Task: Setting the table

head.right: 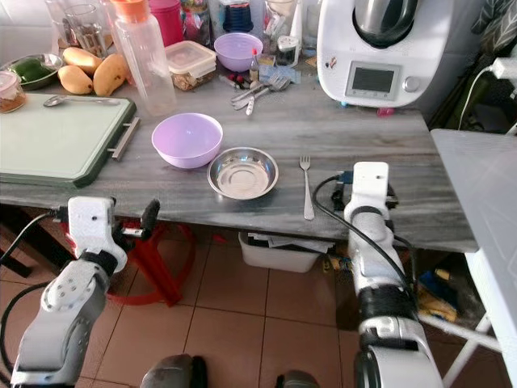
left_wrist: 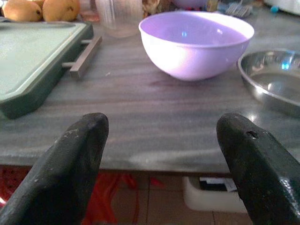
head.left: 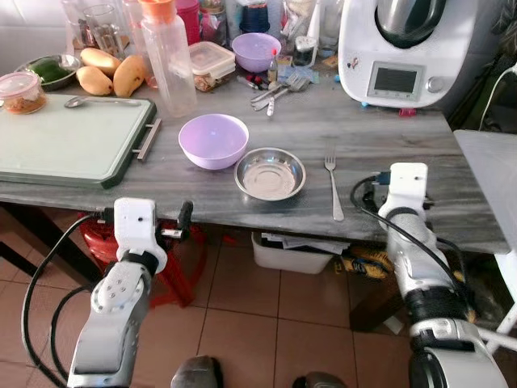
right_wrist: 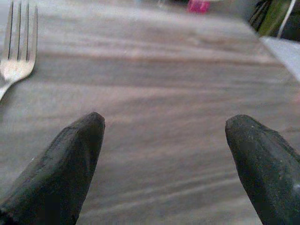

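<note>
A steel fork [head.left: 332, 187] lies near the table's [head.left: 323, 125] front edge, tines pointing toward the back, with bare grey wood grain running from it to the right-hand edge. Just to its left, apart from it, sits a shallow steel dish [head.left: 270, 173], and beside that, a little farther from the front edge, a lilac bowl [head.left: 213, 140]. The right gripper [right_wrist: 161, 154] is over the front edge to the right of the fork, its jaws spread wide above open table, touching nothing. The left gripper [left_wrist: 161, 159] hangs just off the front edge, slightly above table height and left of the lilac bowl, jaws likewise spread and empty; from its wrist camera the bowl and dish are seen across a bare strip of table.

A green cutting board [head.left: 69, 137] with a metal handle fills the left front of the table, a spoon [head.left: 97, 102] lying at its far edge. Behind it are mangoes [head.left: 109, 71], a clear bottle with an orange cap [head.left: 168, 56] and a lidded container [head.left: 212, 63]. A second lilac bowl [head.left: 255, 50] and loose cutlery [head.left: 279, 89] crowd the back edge, and a white kitchen machine [head.left: 404, 48] occupies the back right corner. Under the table, on a tiled floor [head.left: 258, 323], are a white tub [head.left: 291, 250] and a red stool [head.left: 174, 259].
</note>
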Robot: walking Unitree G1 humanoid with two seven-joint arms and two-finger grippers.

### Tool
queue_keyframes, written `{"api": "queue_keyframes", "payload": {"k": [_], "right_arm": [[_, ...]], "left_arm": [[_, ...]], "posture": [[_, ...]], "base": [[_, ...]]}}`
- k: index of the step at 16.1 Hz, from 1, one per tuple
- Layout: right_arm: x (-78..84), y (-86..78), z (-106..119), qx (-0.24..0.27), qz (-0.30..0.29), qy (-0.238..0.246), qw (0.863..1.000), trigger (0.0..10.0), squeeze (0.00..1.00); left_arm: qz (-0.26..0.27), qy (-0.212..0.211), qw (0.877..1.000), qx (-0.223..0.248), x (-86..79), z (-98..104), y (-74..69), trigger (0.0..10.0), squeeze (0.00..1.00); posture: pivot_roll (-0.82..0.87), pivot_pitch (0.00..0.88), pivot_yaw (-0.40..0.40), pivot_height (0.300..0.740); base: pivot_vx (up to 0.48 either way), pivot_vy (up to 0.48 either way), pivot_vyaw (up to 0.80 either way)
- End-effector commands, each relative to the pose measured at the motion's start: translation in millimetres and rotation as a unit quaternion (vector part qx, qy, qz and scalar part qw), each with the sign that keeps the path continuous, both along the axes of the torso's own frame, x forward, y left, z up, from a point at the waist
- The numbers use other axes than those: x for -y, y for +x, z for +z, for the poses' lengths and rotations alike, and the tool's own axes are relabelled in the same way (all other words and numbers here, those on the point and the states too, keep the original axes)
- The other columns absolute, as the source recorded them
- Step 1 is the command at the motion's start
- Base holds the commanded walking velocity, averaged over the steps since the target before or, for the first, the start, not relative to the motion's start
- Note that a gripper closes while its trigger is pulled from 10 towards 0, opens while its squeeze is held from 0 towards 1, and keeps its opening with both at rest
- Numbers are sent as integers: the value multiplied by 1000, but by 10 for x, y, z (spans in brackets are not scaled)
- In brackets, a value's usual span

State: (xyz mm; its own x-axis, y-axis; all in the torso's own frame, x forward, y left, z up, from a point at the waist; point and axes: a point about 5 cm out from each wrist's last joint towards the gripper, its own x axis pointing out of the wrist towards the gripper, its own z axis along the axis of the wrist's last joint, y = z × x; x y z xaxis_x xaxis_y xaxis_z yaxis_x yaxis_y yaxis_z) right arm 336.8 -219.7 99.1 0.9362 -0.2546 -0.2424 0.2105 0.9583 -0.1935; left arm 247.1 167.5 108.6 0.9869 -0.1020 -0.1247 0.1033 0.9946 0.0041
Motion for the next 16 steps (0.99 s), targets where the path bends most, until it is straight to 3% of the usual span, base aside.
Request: {"api": "queue_keyframes", "payload": {"k": [1, 6, 10, 14, 16], "right_arm": [[-29, 43, 26, 3, 9, 5, 1000, 10000, 0], [-3, 83, -5, -6, 8, 11, 1000, 10000, 0], [25, 125, 22, -4, 9, 12, 1000, 10000, 0], [-41, 189, 55, 0, 32, 23, 999, 10000, 0], [-197, 221, 68, 4, 65, 42, 997, 10000, 0]], "left_arm": [[-6, 6, 1000, -1, 5, 33, -19, 10000, 0], [-10, 20, 999, -27, -79, 45, -175, 10000, 0], [-12, 21, 999, -32, -79, 50, -197, 10000, 0], [-17, 21, 999, -36, -59, 61, -199, 10000, 0], [-17, 20, 999, -39, -49, 56, -202, 10000, 0]], "posture": [[108, 107, 55, 740], [133, 149, 62, 740], [133, 156, 68, 740], [134, 158, 68, 740], [135, 156, 63, 740]], "base": [[0, 0, 0], [0, 0, 0], [0, 0, 0], [0, 0, 0], [0, 0, 0]]}}
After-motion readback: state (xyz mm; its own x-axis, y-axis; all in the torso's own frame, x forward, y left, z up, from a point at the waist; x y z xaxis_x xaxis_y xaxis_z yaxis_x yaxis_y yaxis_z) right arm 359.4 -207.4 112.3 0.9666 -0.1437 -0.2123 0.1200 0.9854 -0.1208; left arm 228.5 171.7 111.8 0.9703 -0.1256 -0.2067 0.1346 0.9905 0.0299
